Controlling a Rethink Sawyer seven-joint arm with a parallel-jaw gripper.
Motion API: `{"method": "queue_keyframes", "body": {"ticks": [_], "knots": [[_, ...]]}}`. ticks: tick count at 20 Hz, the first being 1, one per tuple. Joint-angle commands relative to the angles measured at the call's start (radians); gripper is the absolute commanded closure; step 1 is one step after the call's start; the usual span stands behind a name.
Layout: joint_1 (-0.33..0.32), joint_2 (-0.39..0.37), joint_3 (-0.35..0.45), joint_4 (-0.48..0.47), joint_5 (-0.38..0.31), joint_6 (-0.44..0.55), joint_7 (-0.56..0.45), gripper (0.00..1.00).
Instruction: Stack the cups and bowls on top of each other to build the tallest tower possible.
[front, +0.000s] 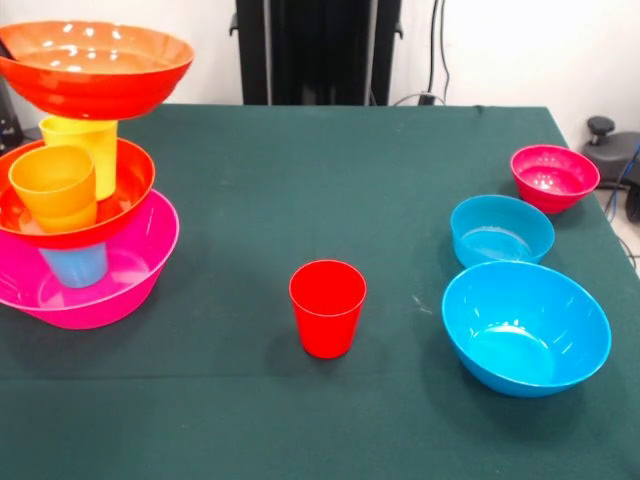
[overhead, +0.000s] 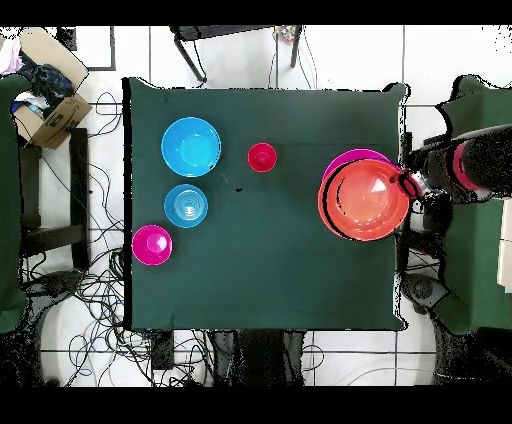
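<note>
Tower (front: 85, 170) partly built at table's edge: pink bowl (front: 130, 275), light blue cup (front: 75, 265), orange-red bowl (front: 125, 195), yellow cup (front: 85, 140) stacked, second orange-red bowl (front: 95, 65) held above by gripper; orange cup (front: 55, 185) seated in lower orange-red bowl.

Left unstacked: red cup (front: 327, 307), large blue bowl (front: 526, 327), small blue bowl (front: 501, 229), magenta bowl (front: 554, 177).

Gripper seen in overhead view, on arm at right edge by tower; fingers closed on upper orange-red bowl's rim.

Nothing readable anywhere here, honestly. The cups and bowls are all plain colour with no logos or numbers: the red cup (front: 327, 307), the big blue bowl (front: 526, 327), the small blue bowl (front: 501, 229), the magenta bowl (front: 554, 177) and the tower (front: 82, 170) have no print on them. The green table (front: 300, 180) is bare of markings too. The cardboard box (overhead: 48, 108) in the overhead view shows no lettering I can make out.
</note>
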Motion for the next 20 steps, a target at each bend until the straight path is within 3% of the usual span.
{"method": "queue_keyframes", "body": {"ticks": [1,20], "knots": [[0.053,0.061,-0.058,-0.102,-0.083,0.104,-0.343,1.0],[0.04,0.082,-0.046,-0.089,-0.081,0.09,-0.377,1.0]]}}
